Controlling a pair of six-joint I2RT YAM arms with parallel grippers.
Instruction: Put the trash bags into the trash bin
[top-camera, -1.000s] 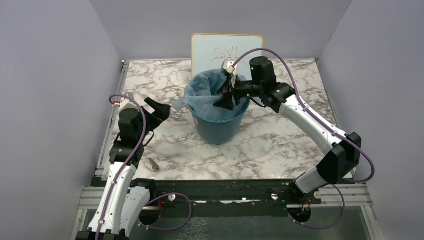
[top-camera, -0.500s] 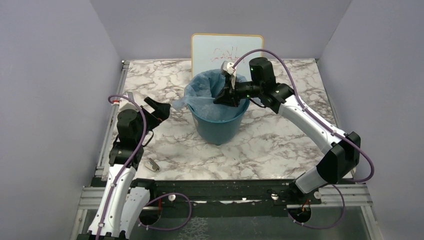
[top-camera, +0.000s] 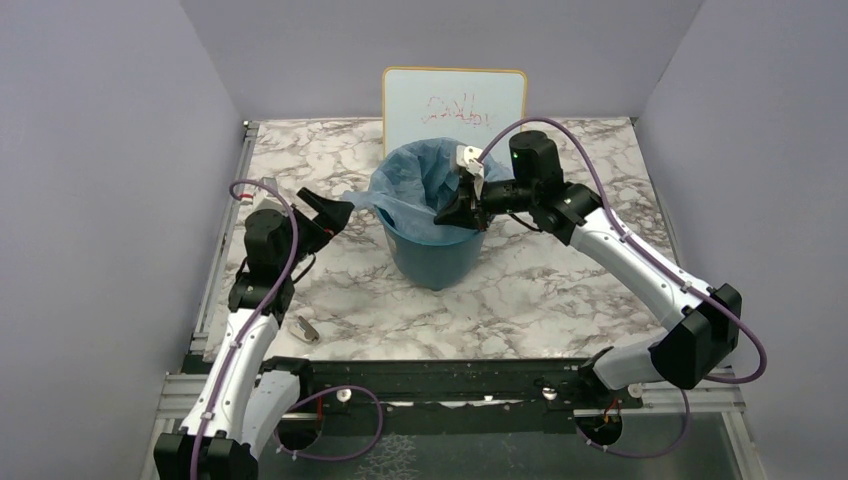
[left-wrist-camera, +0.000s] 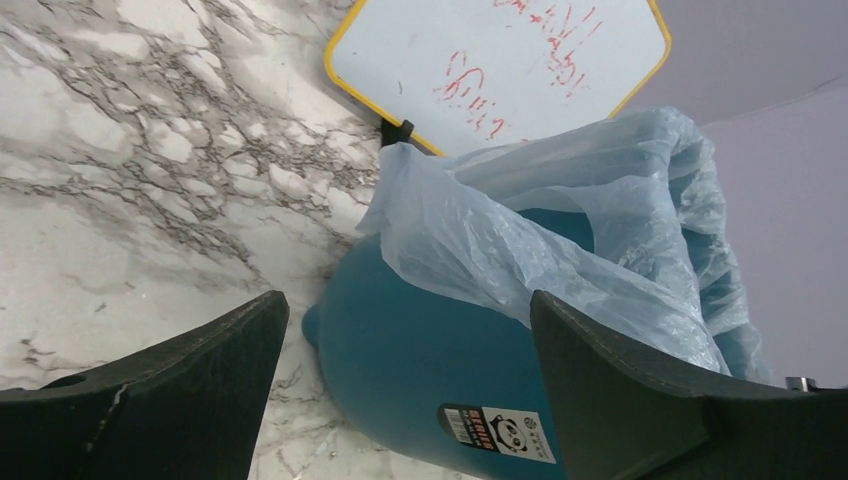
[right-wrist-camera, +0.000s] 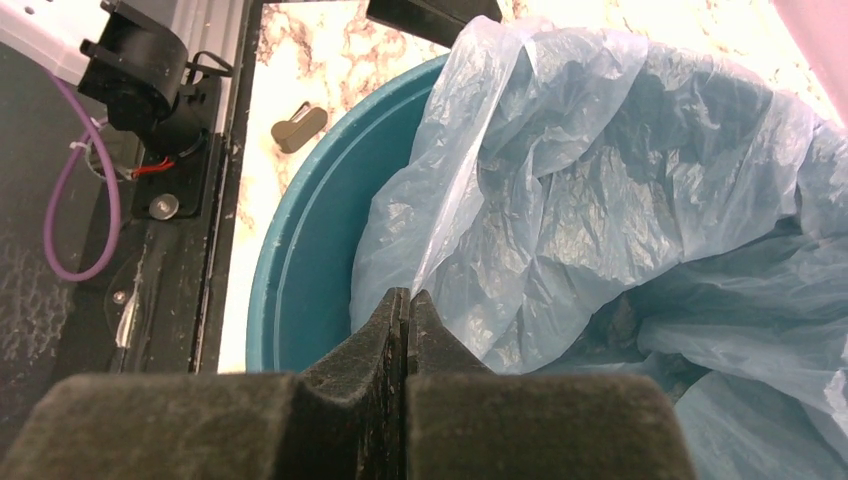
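blue bag (top-camera: 420, 185) hides bin (top-camera: 440, 250) interior; right claw (top-camera: 462, 207) pinched tight, left claw (top-camera: 322, 215) wide.

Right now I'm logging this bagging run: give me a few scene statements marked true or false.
1. The thin light-blue plastic bag sits in the round teal plastic bin. True.
2. The right gripper stands wide open. False: its jaws are shut.
3. The left gripper is open, beside the bin. True.
4. The yellow-framed whiteboard lies flat on the table. False: it stands behind the bin.
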